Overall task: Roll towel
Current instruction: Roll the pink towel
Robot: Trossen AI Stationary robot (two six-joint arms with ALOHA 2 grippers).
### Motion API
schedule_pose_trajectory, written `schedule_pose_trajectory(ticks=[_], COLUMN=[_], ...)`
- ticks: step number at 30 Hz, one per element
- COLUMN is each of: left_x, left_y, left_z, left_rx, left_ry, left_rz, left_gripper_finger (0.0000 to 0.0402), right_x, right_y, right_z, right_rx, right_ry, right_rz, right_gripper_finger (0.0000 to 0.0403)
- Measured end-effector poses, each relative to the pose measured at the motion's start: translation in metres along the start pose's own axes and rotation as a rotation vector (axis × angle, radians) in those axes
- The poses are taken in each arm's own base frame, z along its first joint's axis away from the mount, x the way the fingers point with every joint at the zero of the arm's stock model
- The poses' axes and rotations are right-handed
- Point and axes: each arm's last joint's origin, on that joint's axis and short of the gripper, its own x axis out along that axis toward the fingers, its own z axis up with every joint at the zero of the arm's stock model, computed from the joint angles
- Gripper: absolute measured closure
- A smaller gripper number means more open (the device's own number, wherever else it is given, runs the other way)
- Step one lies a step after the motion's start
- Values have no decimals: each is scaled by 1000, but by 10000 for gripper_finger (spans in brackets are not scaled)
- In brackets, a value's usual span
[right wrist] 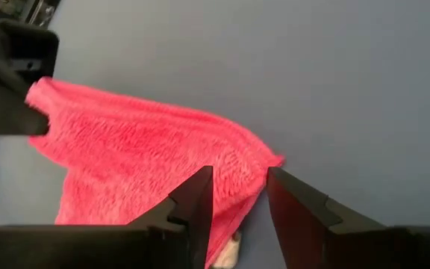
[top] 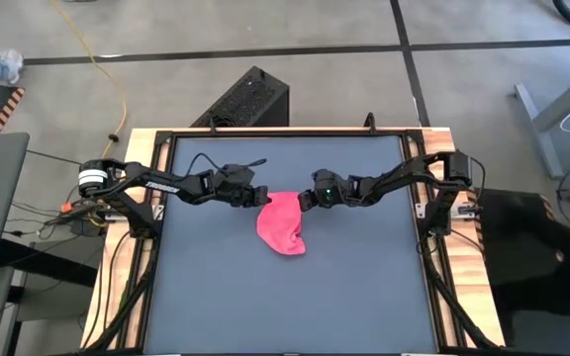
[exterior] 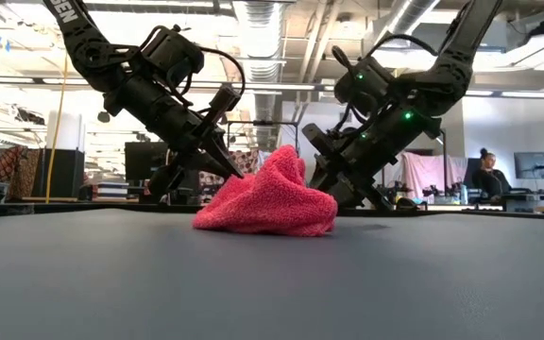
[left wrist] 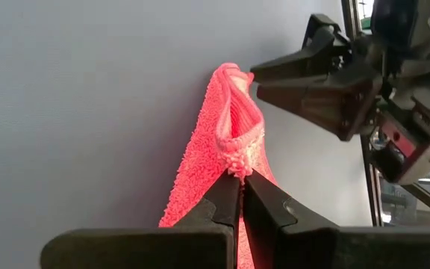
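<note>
- Nearest the low camera: bare dark mat (exterior: 272,283) on desk; towel (exterior: 270,203) bunched at mid-mat, no roll formed.
- Left gripper (left wrist: 239,179): pinched tight on towel corner, corner raised off mat.
- Right gripper (right wrist: 239,187): partly spread astride opposite towel edge, no clamp visible.
- Progress judged early: flattening and all rolling outstanding.
</note>
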Motion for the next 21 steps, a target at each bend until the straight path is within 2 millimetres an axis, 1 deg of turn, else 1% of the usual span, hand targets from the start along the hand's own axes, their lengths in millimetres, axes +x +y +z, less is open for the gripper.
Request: schedule_pose_trajectory(ticks=[6,11,21], left_x=[0,0,0], left_y=[0,0,0], left_z=[0,0,0], left_rx=[0,0,-4], left_ry=[0,0,5], left_rz=[0,0,-3], left_gripper_finger=[401,401,401], right_x=[-1,2,11], right_y=[3,-3,-1], right_z=[-5,-5,-9], right_rx=[-12,-9,32], right_ry=[2,-1,-21], right_rz=[-13,-56,-10], right_gripper_finger=[251,251,251])
